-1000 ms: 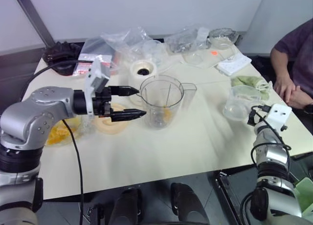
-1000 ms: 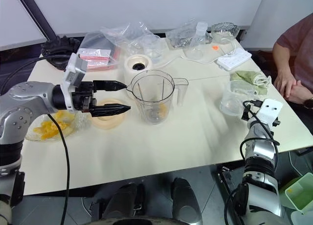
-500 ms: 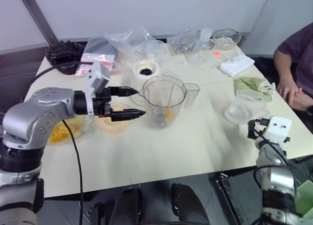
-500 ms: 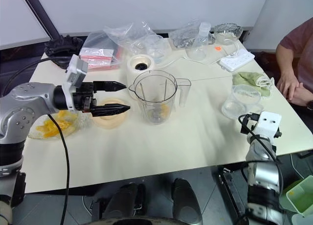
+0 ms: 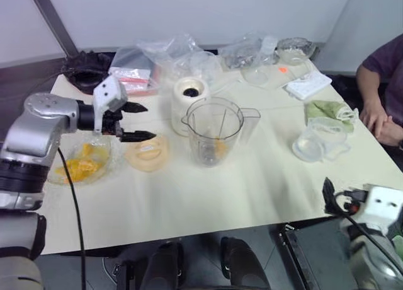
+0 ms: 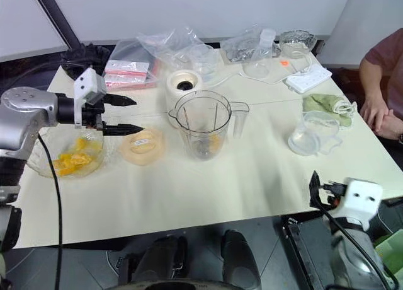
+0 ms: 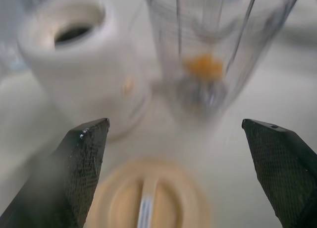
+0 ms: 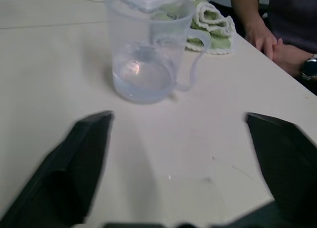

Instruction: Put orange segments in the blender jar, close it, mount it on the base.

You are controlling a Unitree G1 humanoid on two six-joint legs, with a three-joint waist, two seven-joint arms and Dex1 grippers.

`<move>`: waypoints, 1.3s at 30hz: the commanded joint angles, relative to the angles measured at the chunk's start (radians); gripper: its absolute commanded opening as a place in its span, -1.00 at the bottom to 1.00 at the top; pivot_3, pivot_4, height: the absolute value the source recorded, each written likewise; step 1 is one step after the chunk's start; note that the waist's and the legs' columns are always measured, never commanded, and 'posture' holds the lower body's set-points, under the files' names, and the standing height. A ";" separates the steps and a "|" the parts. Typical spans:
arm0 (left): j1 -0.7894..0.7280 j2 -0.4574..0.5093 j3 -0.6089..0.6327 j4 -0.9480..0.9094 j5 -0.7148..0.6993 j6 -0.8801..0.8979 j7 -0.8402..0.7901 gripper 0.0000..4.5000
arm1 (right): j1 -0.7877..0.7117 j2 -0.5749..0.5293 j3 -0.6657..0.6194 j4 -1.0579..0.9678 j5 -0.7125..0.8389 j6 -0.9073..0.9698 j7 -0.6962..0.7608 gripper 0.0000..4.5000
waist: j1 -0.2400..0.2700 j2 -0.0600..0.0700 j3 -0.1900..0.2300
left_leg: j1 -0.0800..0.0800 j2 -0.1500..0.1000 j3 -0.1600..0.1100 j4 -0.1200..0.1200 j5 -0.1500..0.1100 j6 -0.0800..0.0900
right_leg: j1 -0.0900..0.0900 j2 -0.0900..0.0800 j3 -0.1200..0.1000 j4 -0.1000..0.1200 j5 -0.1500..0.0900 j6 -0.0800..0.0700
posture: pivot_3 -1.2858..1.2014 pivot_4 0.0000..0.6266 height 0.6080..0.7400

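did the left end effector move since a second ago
Yes. The left end effector has pulled back from the rim of the tall clear plastic blender jar toward the robot's left, open, now near the round pale orange lid.

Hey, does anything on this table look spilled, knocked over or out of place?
Nothing stands out. The blender jar stands upright, orange pieces at its bottom; the lid lies flat beside it, and the base sits upright behind.

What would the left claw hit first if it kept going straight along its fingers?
Probably the base or the jar: both stand ahead of the open left claw, with the lid lying lower between its fingers. Depth is unclear, so which comes first is a guess.
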 commanded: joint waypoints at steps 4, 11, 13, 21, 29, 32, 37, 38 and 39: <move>-0.094 -0.080 -0.095 0.258 0.191 -0.244 -0.064 1.00 | 0.121 -0.035 0.010 -0.064 0.098 -0.039 0.191 0.97 | 0.022 0.000 -0.001 | -0.012 0.001 0.000 0.001 0.000 0.000 | -0.011 0.001 -0.003 0.001 0.001 -0.002 | 0.03 -0.52 1.00; -0.225 -0.228 -0.171 0.618 0.358 -0.441 -0.030 1.00 | 0.121 -0.233 0.009 -0.217 0.285 0.093 0.341 0.97 | 0.025 -0.003 0.000 | -0.015 -0.004 0.001 0.004 -0.003 0.006 | -0.010 -0.001 -0.005 0.001 -0.003 -0.001 | 0.03 -0.52 1.00; -0.255 -0.252 -0.178 0.697 0.392 -0.468 -0.016 1.00 | 0.073 -0.292 -0.006 -0.244 0.334 0.131 0.331 0.97 | 0.022 -0.008 0.000 | -0.015 -0.004 0.001 0.006 -0.003 0.006 | -0.009 -0.001 -0.005 0.001 -0.002 0.000 | 0.03 -0.52 1.00; -0.294 -0.314 -0.189 0.842 0.482 -0.536 0.007 1.00 | -0.217 -0.541 -0.027 -0.291 0.567 0.276 0.254 0.97 | 0.024 -0.011 0.000 | -0.012 -0.002 0.001 0.007 -0.003 0.006 | -0.007 0.000 -0.006 0.001 0.001 -0.001 | 0.03 -0.52 1.00; -0.280 -0.344 -0.201 0.888 0.546 -0.526 0.039 1.00 | -0.371 -0.689 -0.016 -0.268 0.725 0.355 0.198 0.97 | 0.025 -0.012 -0.001 | -0.011 -0.002 0.000 0.008 -0.003 0.006 | -0.003 -0.001 -0.006 0.000 0.001 -0.001 | 0.03 -0.52 1.00; -0.266 -0.346 -0.214 0.899 0.567 -0.528 0.035 0.89 | -0.395 -0.701 0.014 -0.264 0.719 0.360 0.183 0.99 | 0.024 -0.012 -0.002 | -0.009 -0.001 0.000 0.008 -0.003 0.006 | -0.001 -0.001 -0.006 0.000 0.001 -0.002 | 0.03 -0.52 1.00; -0.249 -0.347 -0.238 0.908 0.608 -0.553 0.056 -0.01 | -0.415 -0.701 0.046 -0.262 0.696 0.359 0.169 1.00 | 0.021 -0.011 -0.005 | -0.003 0.003 0.000 0.008 -0.003 0.006 | 0.003 0.000 -0.008 0.001 0.001 -0.003 | 0.03 -0.52 1.00; -0.249 -0.349 -0.236 0.910 0.612 -0.554 0.059 -0.22 | -0.419 -0.701 0.051 -0.261 0.692 0.359 0.167 1.00 | 0.019 -0.012 -0.004 | -0.002 0.004 0.000 0.008 -0.003 0.006 | 0.004 0.000 -0.008 0.001 0.001 -0.003 | 0.03 -0.52 1.00; -0.250 -0.350 -0.234 0.912 0.617 -0.557 0.062 -0.50 | -0.423 -0.701 0.057 -0.260 0.685 0.359 0.165 1.00 | 0.020 -0.013 -0.005 | -0.003 0.005 0.001 0.008 -0.003 0.006 | 0.003 0.000 -0.008 0.001 0.001 -0.003 | 0.03 -0.52 1.00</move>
